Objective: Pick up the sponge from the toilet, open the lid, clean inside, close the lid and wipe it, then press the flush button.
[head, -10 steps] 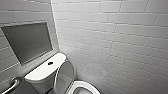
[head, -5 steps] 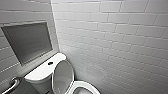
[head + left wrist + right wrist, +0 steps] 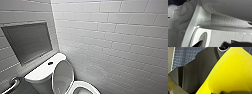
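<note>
Change: the lid [image 3: 62,76] shows larger and higher against the tank [image 3: 40,72] than a second ago. The tank and the tiled wall [image 3: 120,45] hold their places, so the lid itself has swung. I cannot tell which way.
Meaning for task: the lid stands raised in front of the tank and the bowl [image 3: 85,87] lies open ahead of it. I judge the work to be at the inside-cleaning stage, with closing, wiping and flushing not yet done.
Sponge: the sponge [image 3: 233,72] is off the tank and up close to the right wrist camera, a bright yellow, matte, soft-looking block with rounded edges.
Right gripper [image 3: 221,92]: pinching the sponge, judging by how the block hangs against it, well above the blue floor tiles.
Left gripper [image 3: 213,45]: two dark tips stand spread with pale tile between them, holding nothing, close beside the toilet [image 3: 201,21] below the tank.
Flush button [image 3: 50,63]: small, dark and round, in the centre of the tank's flat top, untouched.
Surfaces: glossy white ceramic, a smooth oval plastic lid, and brick-pattern wall tile. A grey recessed niche [image 3: 28,41] sits above the tank, with a metal grab rail [image 3: 12,83] beside it.
</note>
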